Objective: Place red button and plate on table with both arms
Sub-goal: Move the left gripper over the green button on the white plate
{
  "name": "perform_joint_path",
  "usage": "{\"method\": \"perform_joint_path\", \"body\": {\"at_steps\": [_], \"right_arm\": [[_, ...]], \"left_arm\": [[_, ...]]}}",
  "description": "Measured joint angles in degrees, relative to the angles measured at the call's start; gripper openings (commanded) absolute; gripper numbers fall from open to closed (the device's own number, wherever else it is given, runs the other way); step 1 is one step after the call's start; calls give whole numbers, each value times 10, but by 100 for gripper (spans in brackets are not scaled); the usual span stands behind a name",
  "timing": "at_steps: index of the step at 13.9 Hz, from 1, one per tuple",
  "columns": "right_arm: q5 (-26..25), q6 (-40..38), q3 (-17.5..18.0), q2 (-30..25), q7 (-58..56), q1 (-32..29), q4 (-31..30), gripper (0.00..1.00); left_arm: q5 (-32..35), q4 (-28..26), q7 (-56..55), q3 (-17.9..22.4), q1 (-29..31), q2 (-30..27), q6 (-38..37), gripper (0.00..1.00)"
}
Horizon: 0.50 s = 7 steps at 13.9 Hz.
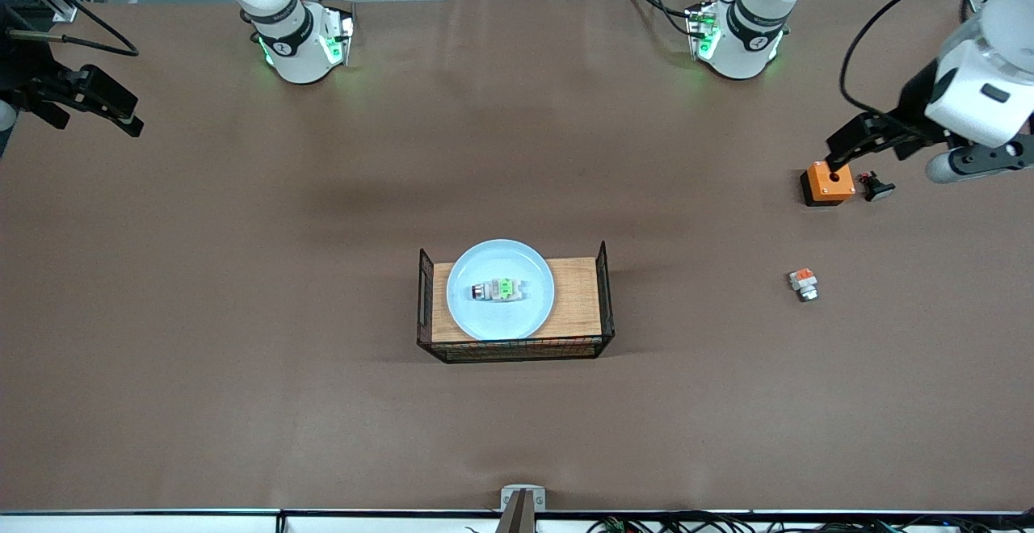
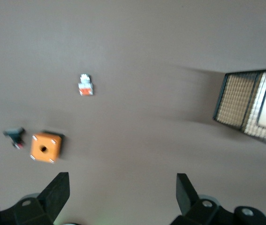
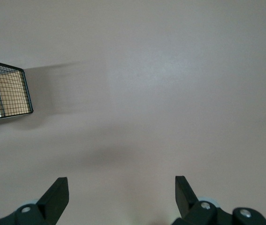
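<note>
Front view: the green-patch part (image 1: 502,290) is seen lying on the plate (image 1: 501,289), on a wooden board (image 1: 577,297), well apart from both gaping grippers (left gripper (image 1: 844,149), right gripper (image 1: 121,117)). If the plate is lifted tilted, the part may slide off.

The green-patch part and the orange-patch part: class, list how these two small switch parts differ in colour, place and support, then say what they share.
Colour: the green-patch part has a bright green middle; the orange-patch part has an orange one.
Support: the green-patch part lies in the plate on the wooden board; the orange-patch part lies on the bare table.
Place: the orange-patch part is toward the left arm's end; the green-patch part is mid-table.
Shared: both are tiny white-grey blocks, and neither is held.
</note>
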Motion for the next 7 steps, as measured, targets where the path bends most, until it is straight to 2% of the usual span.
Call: {"method": "perform_joint_path", "body": {"at_steps": [4,7], "right_arm": [[0,-12,3,0,62,18,-1,100],[0,-16,4,1,83,29,-3,100]], "left_arm": [[0,8,-222,-77,-3,25,7,100],[0,44,-419,-116,-23,84,22,100]]}}
